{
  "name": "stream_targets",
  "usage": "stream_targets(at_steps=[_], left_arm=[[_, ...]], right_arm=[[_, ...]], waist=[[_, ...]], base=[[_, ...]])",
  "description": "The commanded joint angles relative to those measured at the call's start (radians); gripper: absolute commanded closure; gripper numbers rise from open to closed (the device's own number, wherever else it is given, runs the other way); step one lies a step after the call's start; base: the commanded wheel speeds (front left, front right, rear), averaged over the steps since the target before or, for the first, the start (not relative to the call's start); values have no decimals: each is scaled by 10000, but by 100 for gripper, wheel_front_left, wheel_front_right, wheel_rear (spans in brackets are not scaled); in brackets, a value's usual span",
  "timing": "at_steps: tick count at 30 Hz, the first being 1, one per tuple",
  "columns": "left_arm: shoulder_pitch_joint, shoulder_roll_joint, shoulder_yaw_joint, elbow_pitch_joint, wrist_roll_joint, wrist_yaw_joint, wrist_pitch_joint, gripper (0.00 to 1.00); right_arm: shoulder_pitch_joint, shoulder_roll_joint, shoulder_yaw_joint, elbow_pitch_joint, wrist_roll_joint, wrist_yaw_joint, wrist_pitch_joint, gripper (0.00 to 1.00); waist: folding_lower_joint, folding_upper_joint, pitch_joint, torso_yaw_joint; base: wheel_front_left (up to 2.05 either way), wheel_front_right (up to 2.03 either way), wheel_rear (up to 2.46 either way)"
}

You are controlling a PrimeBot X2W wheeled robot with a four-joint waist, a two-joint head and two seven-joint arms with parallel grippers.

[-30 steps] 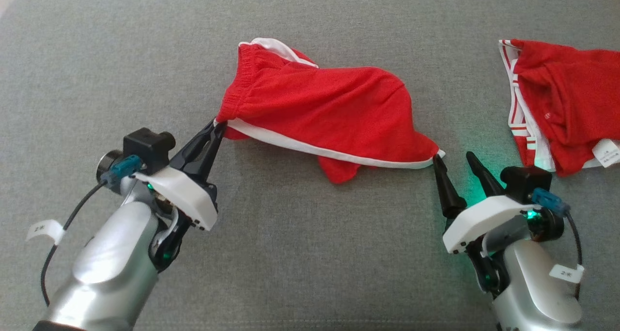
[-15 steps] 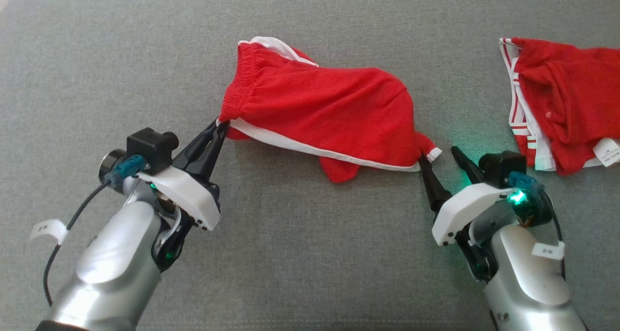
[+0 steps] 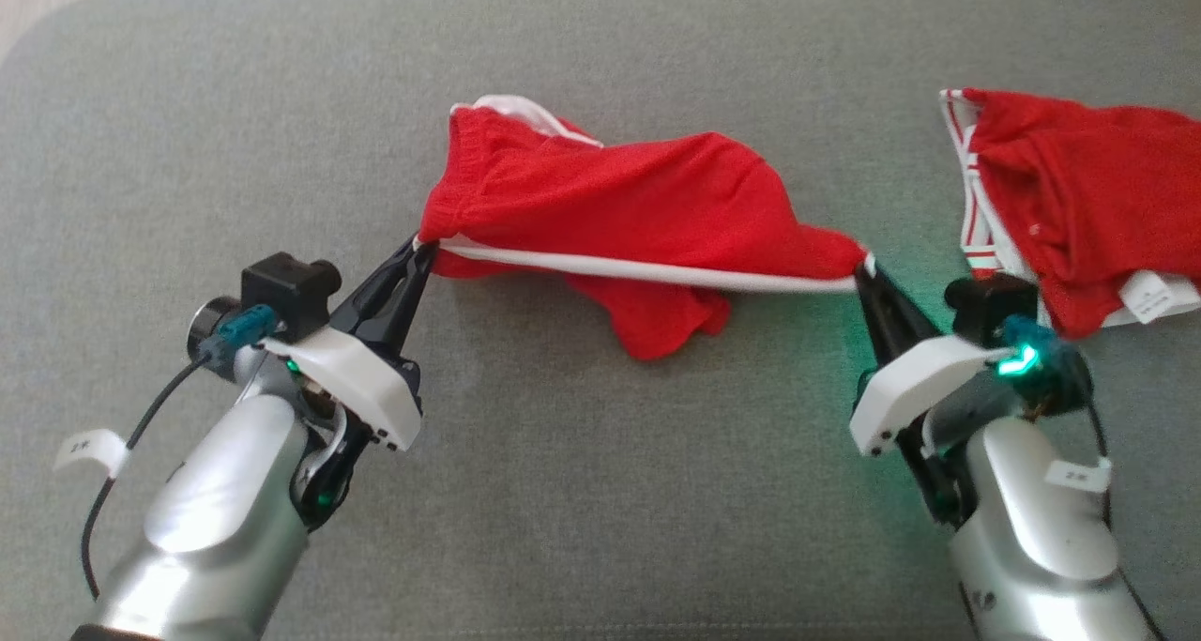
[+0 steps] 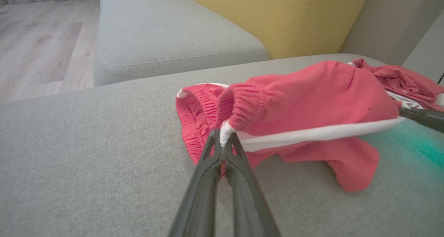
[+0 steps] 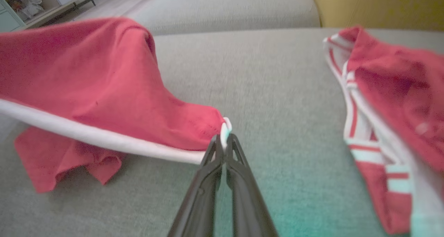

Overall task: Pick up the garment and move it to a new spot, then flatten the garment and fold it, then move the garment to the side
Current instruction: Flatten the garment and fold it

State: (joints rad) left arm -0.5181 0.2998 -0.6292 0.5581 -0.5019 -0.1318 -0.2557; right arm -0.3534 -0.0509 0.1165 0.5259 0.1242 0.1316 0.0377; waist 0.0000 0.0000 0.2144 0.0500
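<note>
Tension matters: left gripper (image 3: 427,245) and right gripper (image 3: 861,270) each pinch shut on the garment (image 3: 619,190) hem (image 3: 657,270); lift both evenly, hem taut.

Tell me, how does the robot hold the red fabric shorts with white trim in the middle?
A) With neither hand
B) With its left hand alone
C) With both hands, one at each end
C: the left hand pinches one end of the red fabric shorts with white trim and the right hand pinches the other.
</note>
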Motion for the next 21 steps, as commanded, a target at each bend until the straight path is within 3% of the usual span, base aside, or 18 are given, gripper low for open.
stream_targets(at_steps=[1, 11, 16, 21], left_arm=[[-190, 269, 519, -313, -13, 12, -61, 100], [-440, 504, 1029, -1870, -954, 88, 342, 100], [-715, 567, 1379, -3248, -1382, 493, 1074, 100], [-359, 666, 1553, -4810, -1817, 972, 1823, 100]], right_arm=[[-294, 7, 124, -555, -89, -9, -124, 100], [-1459, -452, -360, -2938, -173, -9, 524, 100], [-2128, -644, -660, -3723, -139, -9, 924, 100], [-2090, -277, -1514, -4770, -265, -9, 1521, 100]], waist=[[0, 0, -186, -95], [0, 0, -1602, -525], [0, 0, -2322, -582], [0, 0, -2723, -561]], base=[[0, 0, 0], [0, 0, 0], [0, 0, 0], [0, 0, 0]])
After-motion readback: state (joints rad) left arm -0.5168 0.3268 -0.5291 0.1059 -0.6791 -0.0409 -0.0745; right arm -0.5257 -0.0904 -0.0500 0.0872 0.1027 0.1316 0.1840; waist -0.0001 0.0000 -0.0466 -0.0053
